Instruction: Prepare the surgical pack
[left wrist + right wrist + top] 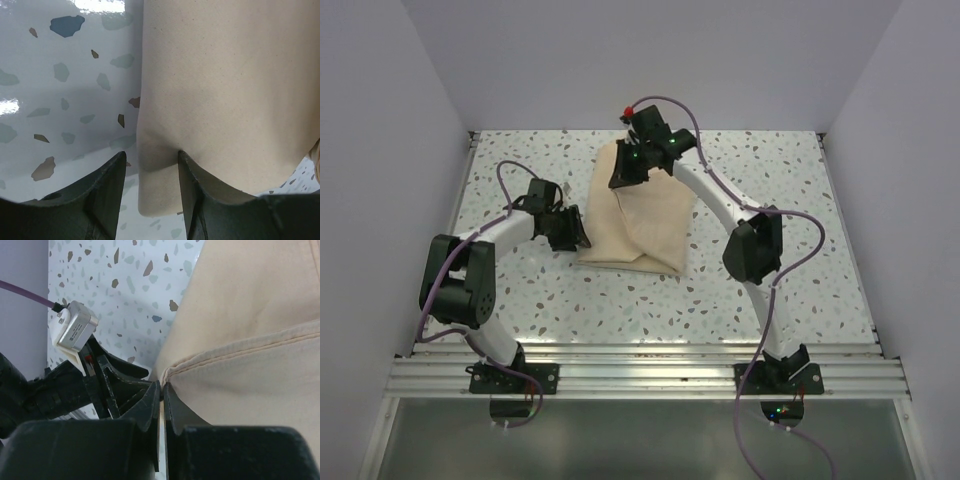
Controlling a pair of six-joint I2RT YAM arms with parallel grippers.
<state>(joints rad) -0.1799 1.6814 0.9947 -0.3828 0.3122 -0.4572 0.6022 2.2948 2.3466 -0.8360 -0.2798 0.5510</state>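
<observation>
- The surgical pack (645,215), a big plain beige-tan, paper-like wrap folded into a loose bundle, lies mid-table on the white speckled tabletop (790,200). Its long axis runs from the near side to the far side, leaning slightly.
- The right gripper (625,172), a black two-finger pincer, is raised over the bundle, at the corner of a lifted flap. In its wrist view the fingers are pressed together on the wrap's stitched hem (200,371), pinching that edge.
- The left gripper (570,232), also black and two-fingered, is at the bundle's left long side, toward the near end. In its wrist view the jaws stand about half spread and straddle the wrap's edge. One finger (107,190) is over bare tabletop with a gap to the cloth, and the other (195,195) is against the cloth. It clamps nothing.
- The pack lies directly ahead of the left gripper, its edge already between the jaws, so this arm is the nearer one for the near left part.
- The next move likely turns on that edge. Closing there would give both arms a hold on the wrap for folding across the long axis.
</observation>
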